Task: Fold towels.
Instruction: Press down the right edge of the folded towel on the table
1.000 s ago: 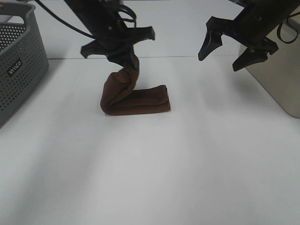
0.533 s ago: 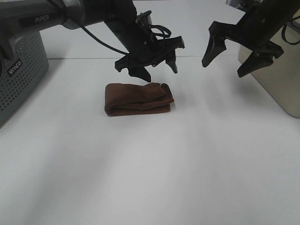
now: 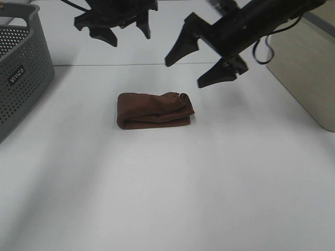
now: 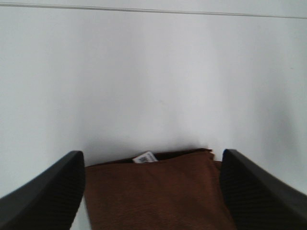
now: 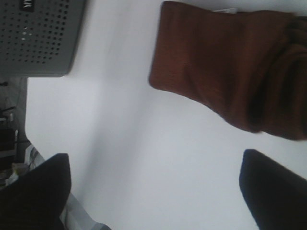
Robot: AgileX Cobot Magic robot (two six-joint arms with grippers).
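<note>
The towel (image 3: pixel 154 110) lies folded as a thick reddish-brown bundle on the white table, free of both grippers. My left gripper (image 3: pixel 119 32) is open and empty, raised above and behind the bundle. In the left wrist view the towel (image 4: pixel 156 191) shows between the fingers with its white tag (image 4: pixel 145 157) at the far edge. My right gripper (image 3: pixel 196 70) is open and empty, hovering above the table just right of the bundle. The right wrist view shows the towel (image 5: pixel 230 62) below the open fingers.
A grey perforated basket (image 3: pixel 21 68) stands at the left edge; it also shows in the right wrist view (image 5: pixel 41 36). A beige box (image 3: pixel 309 68) stands at the right edge. The white table (image 3: pixel 172 188) stretches toward the front.
My left gripper let go of the towel, which dropped into a folded bundle, then rose and moved back left. My right gripper swung left toward the bundle.
</note>
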